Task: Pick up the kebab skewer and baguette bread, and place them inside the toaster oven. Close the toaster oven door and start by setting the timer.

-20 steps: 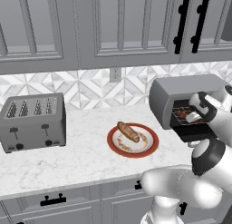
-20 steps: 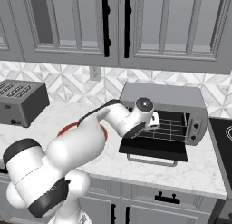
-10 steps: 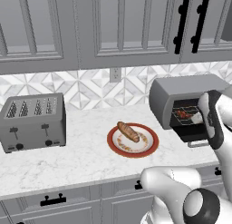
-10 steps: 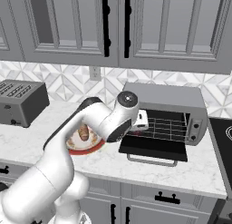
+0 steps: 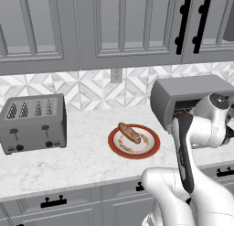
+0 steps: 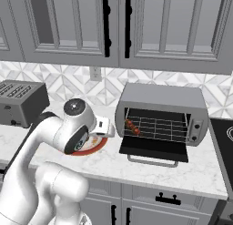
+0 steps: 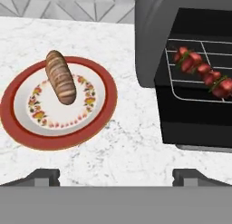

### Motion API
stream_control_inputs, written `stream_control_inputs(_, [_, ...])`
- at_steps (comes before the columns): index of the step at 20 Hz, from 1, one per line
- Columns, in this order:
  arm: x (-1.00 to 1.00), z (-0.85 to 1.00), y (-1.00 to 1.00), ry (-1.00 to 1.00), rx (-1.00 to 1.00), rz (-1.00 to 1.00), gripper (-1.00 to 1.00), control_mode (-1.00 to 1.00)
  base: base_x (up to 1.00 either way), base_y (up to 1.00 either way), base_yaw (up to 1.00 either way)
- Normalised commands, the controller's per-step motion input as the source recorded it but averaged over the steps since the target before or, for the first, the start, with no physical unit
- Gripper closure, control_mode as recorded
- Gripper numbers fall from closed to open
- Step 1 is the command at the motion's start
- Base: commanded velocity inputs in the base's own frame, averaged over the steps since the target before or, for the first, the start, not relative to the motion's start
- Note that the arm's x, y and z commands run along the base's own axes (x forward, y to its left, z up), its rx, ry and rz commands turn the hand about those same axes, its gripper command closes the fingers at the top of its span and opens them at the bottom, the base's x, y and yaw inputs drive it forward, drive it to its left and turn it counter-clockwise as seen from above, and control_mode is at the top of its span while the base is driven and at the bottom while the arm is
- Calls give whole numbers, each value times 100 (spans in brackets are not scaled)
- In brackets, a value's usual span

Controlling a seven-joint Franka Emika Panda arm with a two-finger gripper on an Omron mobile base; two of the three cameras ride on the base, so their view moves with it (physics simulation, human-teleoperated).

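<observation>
**Skewer on the rack, arm back from the oven mouth**

A second ago the gripper [image 7: 116, 175] was at the mouth of the toaster oven [image 6: 161, 114], right at the wire rack; half a second ago it had drawn back but was still in front of the oven's open mouth; now it hangs over the marble counter [image 7: 131, 150] between the red-rimmed plate [image 7: 18, 128] and the oven, its fingertips [image 7: 43, 175] spread wide with nothing between them; the jaws were already near that width a second back and have only crept a shade wider.

The kebab skewer [image 7: 201, 73] lies on the wire rack [image 6: 159, 126] inside the oven cavity, toward its left side as seen from the right base view [image 6: 132, 126]; it sits in the same spot as in both earlier pictures. The toaster oven door [image 6: 154, 149] is folded down flat in front of the cavity, as it was before.

The baguette bread [image 7: 60, 76] lies on the plate, slanted, toward the plate's upper left in the hand view; it has not shifted [image 5: 130, 132]. The four-slot toaster [image 5: 32, 122] stands well apart at the far left of the counter, unchanged.

No brand, label or writing can be read on the oven, the toaster or the plate; the plate carries only a floral ring.
</observation>
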Motion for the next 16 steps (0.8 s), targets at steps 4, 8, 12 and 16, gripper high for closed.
stream_control_inputs(4, [74, -11, 100, 11, 0, 2, -100, -100, 0, 0, 0])
stream_control_inputs(8, [99, -45, 91, 23, 0, 9, -100, -100, 0, 0, 0])
stream_control_inputs(12, [96, -29, 0, 34, 0, 15, -100, -100, 0, 0, 0])
stream_control_inputs(16, [47, -12, 0, 20, 0, 17, -100, -100, 0, 0, 0])
